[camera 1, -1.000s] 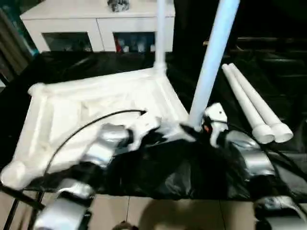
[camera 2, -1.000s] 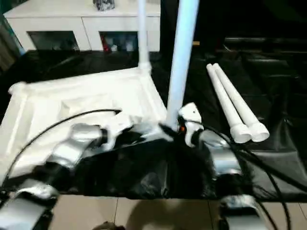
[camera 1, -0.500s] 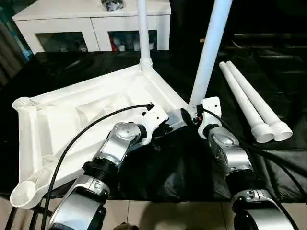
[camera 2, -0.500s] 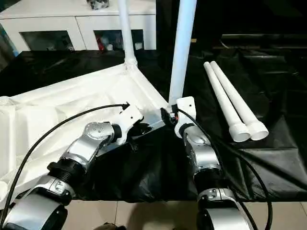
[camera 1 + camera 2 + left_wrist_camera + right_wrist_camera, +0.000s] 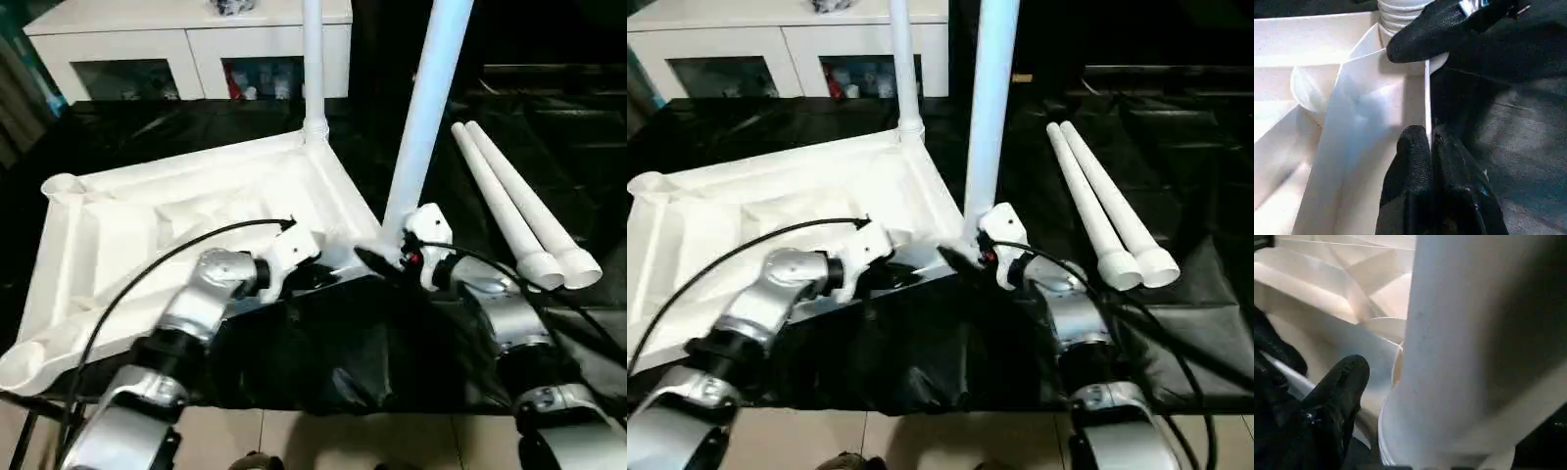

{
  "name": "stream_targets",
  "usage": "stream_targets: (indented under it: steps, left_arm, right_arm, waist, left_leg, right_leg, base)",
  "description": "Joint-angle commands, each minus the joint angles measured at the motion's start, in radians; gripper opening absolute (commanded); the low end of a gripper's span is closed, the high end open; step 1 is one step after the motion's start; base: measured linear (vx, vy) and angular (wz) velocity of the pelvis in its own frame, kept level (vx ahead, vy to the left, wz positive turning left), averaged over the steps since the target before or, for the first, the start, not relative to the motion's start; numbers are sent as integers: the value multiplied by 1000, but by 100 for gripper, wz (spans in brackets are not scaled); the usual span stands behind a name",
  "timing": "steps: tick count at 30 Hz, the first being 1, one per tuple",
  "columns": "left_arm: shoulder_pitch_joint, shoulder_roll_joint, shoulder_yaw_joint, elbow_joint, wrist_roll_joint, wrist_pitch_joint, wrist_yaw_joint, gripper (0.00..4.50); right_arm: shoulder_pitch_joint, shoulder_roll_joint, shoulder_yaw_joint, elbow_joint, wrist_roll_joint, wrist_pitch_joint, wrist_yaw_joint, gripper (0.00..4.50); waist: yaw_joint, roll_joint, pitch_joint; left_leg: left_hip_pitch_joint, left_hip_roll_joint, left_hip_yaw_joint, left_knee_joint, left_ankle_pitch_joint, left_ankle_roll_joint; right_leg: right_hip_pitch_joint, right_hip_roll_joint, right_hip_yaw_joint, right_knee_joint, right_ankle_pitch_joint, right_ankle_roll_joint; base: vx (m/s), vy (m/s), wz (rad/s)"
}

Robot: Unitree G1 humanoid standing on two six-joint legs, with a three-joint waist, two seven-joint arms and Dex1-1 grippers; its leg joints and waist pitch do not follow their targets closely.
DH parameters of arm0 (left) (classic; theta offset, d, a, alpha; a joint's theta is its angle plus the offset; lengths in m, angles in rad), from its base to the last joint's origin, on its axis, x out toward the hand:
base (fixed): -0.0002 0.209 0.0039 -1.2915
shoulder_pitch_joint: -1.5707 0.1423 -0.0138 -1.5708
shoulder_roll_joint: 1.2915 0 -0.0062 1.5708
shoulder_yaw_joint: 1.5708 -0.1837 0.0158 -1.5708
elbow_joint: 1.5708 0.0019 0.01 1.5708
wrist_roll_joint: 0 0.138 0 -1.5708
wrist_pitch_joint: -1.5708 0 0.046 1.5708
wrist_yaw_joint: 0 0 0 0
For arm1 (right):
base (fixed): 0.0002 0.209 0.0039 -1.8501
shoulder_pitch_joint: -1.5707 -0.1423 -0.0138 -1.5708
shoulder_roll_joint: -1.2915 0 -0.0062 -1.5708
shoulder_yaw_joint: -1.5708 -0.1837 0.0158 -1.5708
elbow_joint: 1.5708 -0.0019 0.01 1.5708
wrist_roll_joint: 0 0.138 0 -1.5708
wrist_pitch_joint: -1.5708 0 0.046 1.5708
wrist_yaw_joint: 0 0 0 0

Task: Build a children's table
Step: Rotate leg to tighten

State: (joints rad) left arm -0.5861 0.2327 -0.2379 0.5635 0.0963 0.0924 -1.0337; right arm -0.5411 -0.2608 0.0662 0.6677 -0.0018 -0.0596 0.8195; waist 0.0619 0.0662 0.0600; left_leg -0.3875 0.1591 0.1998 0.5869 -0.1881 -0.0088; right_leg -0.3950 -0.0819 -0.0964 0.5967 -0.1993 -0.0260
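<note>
The white table top (image 5: 167, 220) lies underside up on the black-draped table. Two legs stand upright in its sockets, one at the far corner (image 5: 313, 69) and one at the near right corner (image 5: 423, 127). My left gripper (image 5: 1429, 134) is shut on the thin rim of the top, close to that near corner. The right gripper (image 5: 382, 262) is at the foot of the near leg (image 5: 1464, 342). It is open, with one finger (image 5: 1339, 391) standing a little apart from the leg and the other hidden behind it.
Two loose white legs (image 5: 509, 206) lie side by side on the black cloth (image 5: 372, 343) to the right. A white cabinet with glass doors (image 5: 147, 49) stands behind the table. Tiled floor shows along the near edge.
The table top has shifted a little. My right gripper's fingers have spread away from the near leg's foot. The left gripper keeps its pinch on the rim.
</note>
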Motion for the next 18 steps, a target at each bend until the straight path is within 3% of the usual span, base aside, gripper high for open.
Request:
stream_targets:
  steps: [1,4,6,7,9,13,18]
  left_arm:
    - [6,-12,-40,-65,-55,-30,-81,0]
    - [16,8,-46,-90,-73,-26,-134,0]
    - [25,26,-52,-113,-91,-16,-186,0]
    - [28,34,-55,-121,-99,-11,-209,0]
    - [29,40,-58,-126,-104,-10,-226,0]
    - [29,48,-59,-129,-109,-3,-247,0]
    - [29,56,-60,-137,-115,7,-263,0]
  right_arm:
    - [14,1,87,-22,-5,10,116,394]
    - [30,-27,114,-65,28,19,234,394]
    - [45,-54,139,-112,63,55,343,394]
    - [50,-64,149,-128,75,68,386,370]
    - [53,-73,158,-140,83,80,420,363]
    - [53,-80,165,-136,91,94,471,328]
    - [73,-96,175,-178,115,137,520,296]
  waist:
    - [9,-16,-67]
    - [14,-16,-67]
    - [18,-17,-66]
    - [21,-16,-64]
    - [26,-16,-61]
    - [31,-18,-58]
    - [36,-17,-60]
  left_leg:
    - [11,85,-40,-54,-77,159]
    - [8,87,-39,-47,-62,193]
    - [10,89,-38,-48,-73,196]
    - [9,90,-39,-50,-84,192]
    - [12,92,-38,-52,-110,175]
    - [15,91,-39,-58,-164,119]
    - [15,91,-40,-56,-142,118]
  right_leg:
    - [55,-94,60,-45,23,-273]
    - [52,-96,59,-43,41,-274]
    - [50,-93,58,-46,12,-268]
    - [48,-93,57,-47,-16,-267]
    - [45,-93,59,-53,-68,-261]
    - [43,-95,64,-61,-164,-244]
    - [43,-93,65,-57,-131,-240]
  base:
    - [0,0,0]
    - [0,0,0]
    - [0,0,0]
    - [0,0,0]
    - [0,0,0]
    - [0,0,0]
    - [0,0,0]
